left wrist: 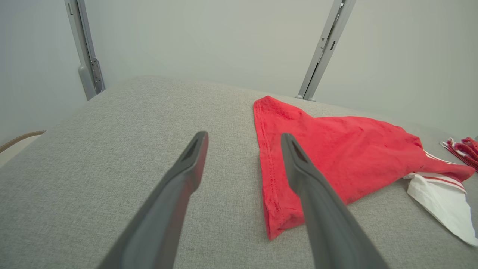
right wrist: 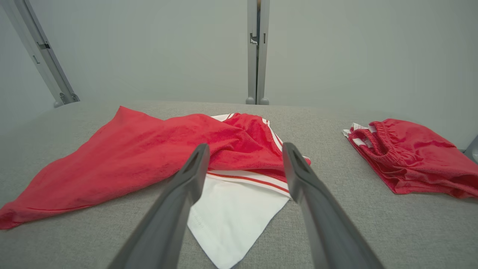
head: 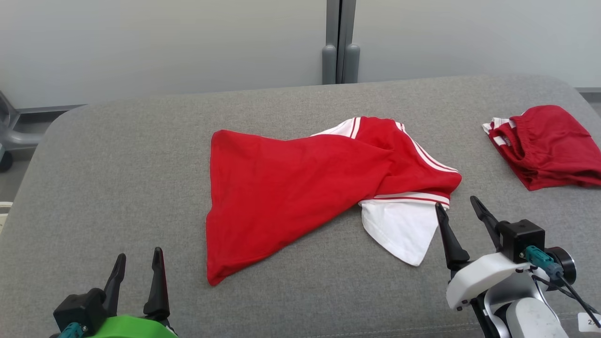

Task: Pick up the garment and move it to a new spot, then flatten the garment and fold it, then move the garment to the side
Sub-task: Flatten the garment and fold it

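A red garment (head: 291, 188) with white sleeves and white stripes lies crumpled in the middle of the grey padded table (head: 117, 178). Its red hem corner (left wrist: 278, 220) points toward my left side, and a white sleeve (head: 399, 230) sticks out toward my right. My left gripper (head: 138, 263) stands open near the front left, short of the hem, with nothing between its fingers. Just right of the white sleeve my right gripper (head: 458, 209) is open and empty too. In the right wrist view the garment (right wrist: 149, 153) spreads beyond the right gripper (right wrist: 244, 149). The left gripper (left wrist: 244, 140) has the garment (left wrist: 336, 149) to its right.
A second red piece with white stripes (head: 549, 145) lies bunched at the table's far right edge, also seen as a red bundle (right wrist: 407, 160) in the right wrist view. Behind the table is a pale wall with a grey vertical post (head: 340, 42).
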You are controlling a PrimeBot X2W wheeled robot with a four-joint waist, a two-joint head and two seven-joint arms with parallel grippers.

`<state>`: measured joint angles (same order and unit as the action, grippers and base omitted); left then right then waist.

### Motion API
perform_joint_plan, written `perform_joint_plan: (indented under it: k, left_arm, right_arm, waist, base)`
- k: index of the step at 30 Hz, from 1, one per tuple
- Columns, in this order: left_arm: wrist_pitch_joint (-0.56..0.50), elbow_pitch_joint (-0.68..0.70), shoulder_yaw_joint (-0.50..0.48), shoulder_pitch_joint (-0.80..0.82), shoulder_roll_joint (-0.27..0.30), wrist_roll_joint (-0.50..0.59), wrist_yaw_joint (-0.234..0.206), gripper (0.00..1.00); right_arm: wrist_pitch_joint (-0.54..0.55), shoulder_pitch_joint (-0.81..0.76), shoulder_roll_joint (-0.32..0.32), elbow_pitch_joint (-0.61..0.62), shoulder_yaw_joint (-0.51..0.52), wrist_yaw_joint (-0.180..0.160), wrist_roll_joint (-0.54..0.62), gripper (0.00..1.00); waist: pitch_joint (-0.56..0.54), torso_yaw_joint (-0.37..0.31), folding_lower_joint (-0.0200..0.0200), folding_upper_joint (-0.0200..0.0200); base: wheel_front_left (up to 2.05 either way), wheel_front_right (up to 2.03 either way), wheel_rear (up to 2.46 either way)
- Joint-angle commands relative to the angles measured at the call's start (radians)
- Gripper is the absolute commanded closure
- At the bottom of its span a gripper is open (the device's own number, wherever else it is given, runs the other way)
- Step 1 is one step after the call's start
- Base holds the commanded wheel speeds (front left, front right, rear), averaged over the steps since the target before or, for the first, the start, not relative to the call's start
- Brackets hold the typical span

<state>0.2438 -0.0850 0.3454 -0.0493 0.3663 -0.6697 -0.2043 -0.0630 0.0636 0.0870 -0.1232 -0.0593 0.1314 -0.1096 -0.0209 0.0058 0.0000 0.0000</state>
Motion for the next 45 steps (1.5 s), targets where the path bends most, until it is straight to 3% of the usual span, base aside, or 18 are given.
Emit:
perform_joint_plan:
  k: [1,15,31,37,45]
  left_arm:
    - [0.004,-0.001,-0.006,-0.011,0.007,-0.003,-0.006,0.0]
    - [-0.027,0.024,0.016,-0.026,0.019,0.008,-0.023,0.0]
    - [-0.036,0.016,0.036,-0.008,0.022,0.008,-0.01,0.0]
    - [-0.039,0.011,0.047,0.012,0.022,0.015,-0.01,0.0]
    - [-0.041,0.0,0.068,0.057,0.007,0.026,0.0,0.0]
  right_arm:
    - [0.006,-0.016,-0.001,0.013,0.003,-0.002,0.011,0.0]
    - [0.021,-0.041,-0.016,0.05,0.011,-0.002,0.016,0.0]
    - [0.027,-0.036,-0.015,0.055,0.013,-0.002,0.021,0.0]
    - [0.046,-0.025,-0.025,-0.016,0.078,-0.002,-0.025,0.0]
    - [0.068,0.031,-0.035,-0.203,0.175,-0.001,-0.088,0.0]
  waist:
    - [-0.005,-0.002,0.0,0.0]
    - [-0.01,0.0,0.0,0.0]
    - [0.006,0.022,0.0,0.0]
    - [0.027,0.035,0.0,0.0]
    - [0.087,0.073,0.0,0.0]
  base:
    - [0.0,0.0,0.0]
    - [0.0,0.0,0.0]
    - [0.0,0.0,0.0]
    - [0.0,0.0,0.0]
    - [0.0,0.0,0.0]
